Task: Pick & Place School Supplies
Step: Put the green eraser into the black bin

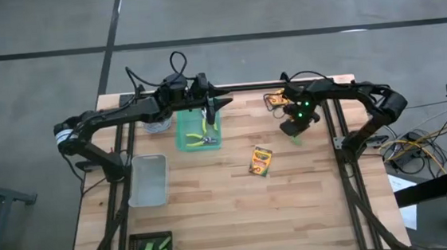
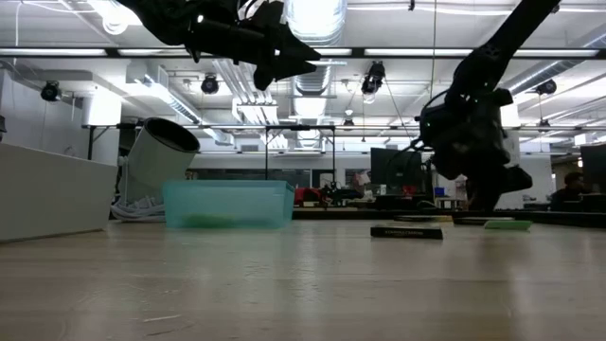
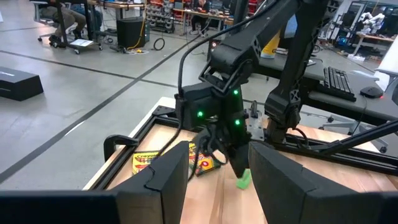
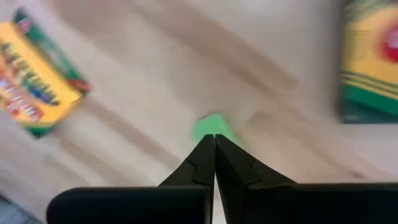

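Right gripper pinched shut, tips over green block; crayon box long axis 12-to-6, slightly tilted; left gripper parted, empty, above teal tray.

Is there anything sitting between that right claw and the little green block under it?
Nothing visible. The right gripper hovers directly over the green block with its jaws shut, only bare table around it. The two crayon boxes lie off to the sides.
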You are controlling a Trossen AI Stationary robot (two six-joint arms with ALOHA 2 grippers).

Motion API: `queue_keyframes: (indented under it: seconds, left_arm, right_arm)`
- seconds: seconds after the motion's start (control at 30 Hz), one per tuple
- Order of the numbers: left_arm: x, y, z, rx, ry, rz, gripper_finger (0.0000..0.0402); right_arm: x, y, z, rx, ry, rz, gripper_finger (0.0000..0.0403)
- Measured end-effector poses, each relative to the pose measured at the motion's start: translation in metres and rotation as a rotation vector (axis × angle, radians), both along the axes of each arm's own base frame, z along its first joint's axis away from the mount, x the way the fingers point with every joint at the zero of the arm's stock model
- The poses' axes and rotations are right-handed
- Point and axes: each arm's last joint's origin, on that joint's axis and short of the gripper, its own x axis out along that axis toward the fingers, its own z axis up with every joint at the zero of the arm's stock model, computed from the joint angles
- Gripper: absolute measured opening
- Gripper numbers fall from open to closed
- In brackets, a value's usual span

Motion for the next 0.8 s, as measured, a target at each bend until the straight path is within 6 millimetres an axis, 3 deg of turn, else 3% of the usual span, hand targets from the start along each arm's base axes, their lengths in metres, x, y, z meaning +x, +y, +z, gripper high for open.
queue_keyframes:
  seconds: [0.13, 0.3, 0.53, 0.8]
  left_arm:
    - [0.000, 0.000, 0.000, -0.001, 0.000, 0.000, 0.0172]
    - [0.000, 0.000, 0.000, -0.002, 0.000, 0.001, 0.0172]
    - [0.000, 0.000, 0.000, -0.018, -0.003, 0.002, 0.0172]
    - [0.000, 0.000, 0.000, 0.002, 0.000, 0.000, 0.0172]
  right_arm:
    - [0.009, 0.005, 0.004, -0.028, 0.006, 0.041, 0.0008]
    - [0.007, 0.003, 0.020, -0.262, 0.223, -0.001, 0.0008]
    - [-0.001, 0.018, 0.024, -0.118, 0.308, -0.053, 0.0008]
    - [0.004, 0.025, 0.020, -0.188, 0.373, -0.132, 0.0008]
